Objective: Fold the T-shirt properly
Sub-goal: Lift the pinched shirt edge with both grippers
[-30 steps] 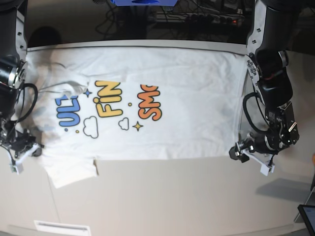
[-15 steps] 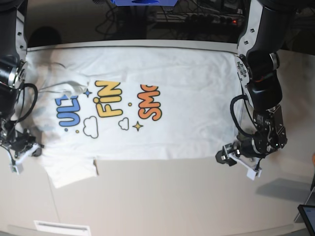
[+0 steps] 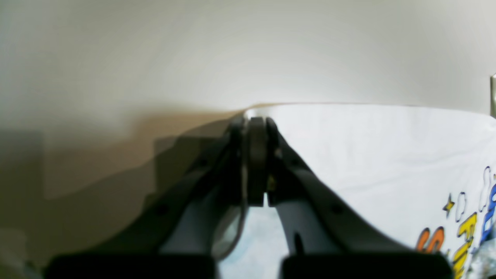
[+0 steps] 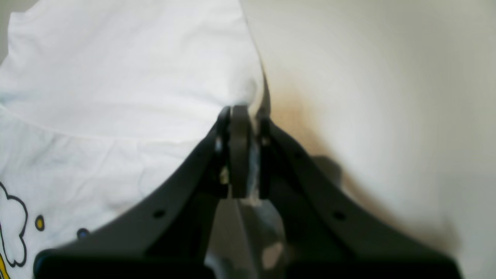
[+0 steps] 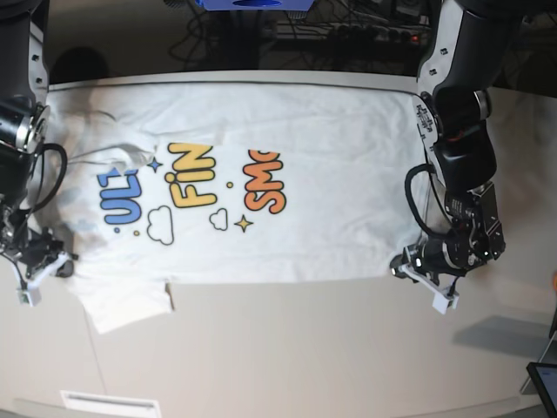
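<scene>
Two grippers work at the near edge of one T-shirt [image 5: 287,174], which lies partly folded across the pale bench [image 5: 305,348], print side up. On the base view's right, the left gripper [image 5: 406,267] sits at the near corner of the shirt's hem; the left wrist view shows its two dark fingers [image 3: 271,155] pressed together right at that white corner [image 3: 255,112], with a sliver of fabric edge seeming to run between them. On the base view's left, the right gripper [image 5: 54,259] is pinched on the cloth by the sleeve end; the right wrist view shows its fingers [image 4: 240,155] drawn close with white fabric gathered between the tips. One short sleeve [image 5: 122,300] juts toward the near side of the bench beside it. Farther in, three coloured word fragments cross the chest, one blue [image 5: 122,198], one yellow [image 5: 193,174], one orange [image 5: 264,180], with two white cloud outlines [image 5: 161,225] and two small four-pointed stars just near them. Beyond the far edge of the bench, several dark cables [image 5: 261,39] lie in shadow.
</scene>
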{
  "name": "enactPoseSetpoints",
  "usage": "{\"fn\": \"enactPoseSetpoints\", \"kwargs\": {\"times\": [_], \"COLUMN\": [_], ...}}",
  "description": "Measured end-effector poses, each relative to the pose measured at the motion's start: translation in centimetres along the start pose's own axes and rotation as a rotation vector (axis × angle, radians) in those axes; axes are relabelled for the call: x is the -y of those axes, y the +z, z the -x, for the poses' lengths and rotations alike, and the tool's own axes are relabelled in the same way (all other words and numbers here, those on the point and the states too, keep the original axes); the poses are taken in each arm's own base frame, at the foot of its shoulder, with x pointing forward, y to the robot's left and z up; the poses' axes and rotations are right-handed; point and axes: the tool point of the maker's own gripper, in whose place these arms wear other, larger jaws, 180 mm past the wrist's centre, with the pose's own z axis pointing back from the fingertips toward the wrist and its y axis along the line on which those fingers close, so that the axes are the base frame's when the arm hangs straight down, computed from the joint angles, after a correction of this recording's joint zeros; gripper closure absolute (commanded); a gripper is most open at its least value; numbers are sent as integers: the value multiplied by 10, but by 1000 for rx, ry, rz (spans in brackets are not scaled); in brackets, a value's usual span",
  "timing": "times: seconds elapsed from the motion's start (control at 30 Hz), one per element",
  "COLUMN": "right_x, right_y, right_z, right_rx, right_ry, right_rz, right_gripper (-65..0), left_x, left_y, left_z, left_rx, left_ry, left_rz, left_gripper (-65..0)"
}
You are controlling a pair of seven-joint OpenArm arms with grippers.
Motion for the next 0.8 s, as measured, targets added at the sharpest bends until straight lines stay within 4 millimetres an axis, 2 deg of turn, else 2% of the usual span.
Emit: {"fn": "enactPoseSetpoints", "kwargs": {"times": [0.17,0.27,0.53,0.8], "right_x": [2,8,16,19], "right_y": [1,4,13,15], "right_z": [-4,-5,-20,-14], "right_rx": [39,82,117,108], "right_ry": [-38,-110,-63,-60], "right_rz": [1,3,38,45], "right_gripper": [-1,-1,-1,-1], "left_x": [4,7,8,6], "left_y": [17,22,23,26], "left_z": [-18,-19,-19,-15], "left_rx": [56,63,69,68], "left_ry": [-66,-86,-93,-107], "left_rz": [-17,-22,-19,-28], "left_gripper": [0,0,0,0]}}
